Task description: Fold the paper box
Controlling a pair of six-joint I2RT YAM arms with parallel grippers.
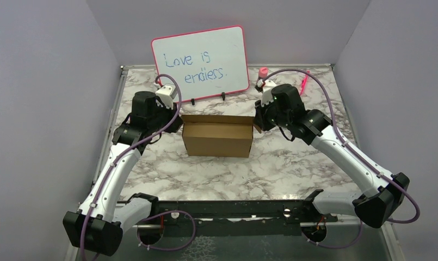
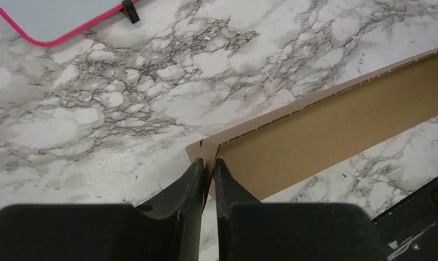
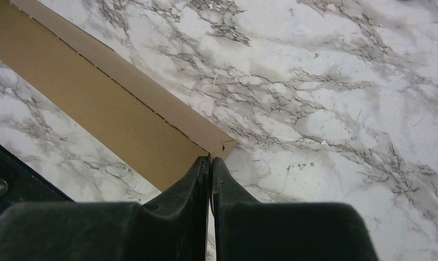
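Observation:
The paper box [image 1: 217, 137], plain brown cardboard, stands as an open-topped rectangular box in the middle of the marble table. My left gripper [image 1: 177, 124] is at its left end; in the left wrist view the gripper [image 2: 208, 163] is shut on the box's thin end wall [image 2: 336, 119] at a corner. My right gripper [image 1: 257, 123] is at the box's right end. In the right wrist view that gripper [image 3: 211, 161] is pinched shut on the other end wall of the box [image 3: 97, 103]. The inside of the box's far side is visible from above.
A pink-framed whiteboard [image 1: 200, 62] stands propped just behind the box, with its corner [image 2: 53, 19] showing in the left wrist view. A pink-capped bottle [image 1: 262, 73] and a pink marker [image 1: 304, 82] lie at the back right. A black rail [image 1: 227, 209] runs along the near edge.

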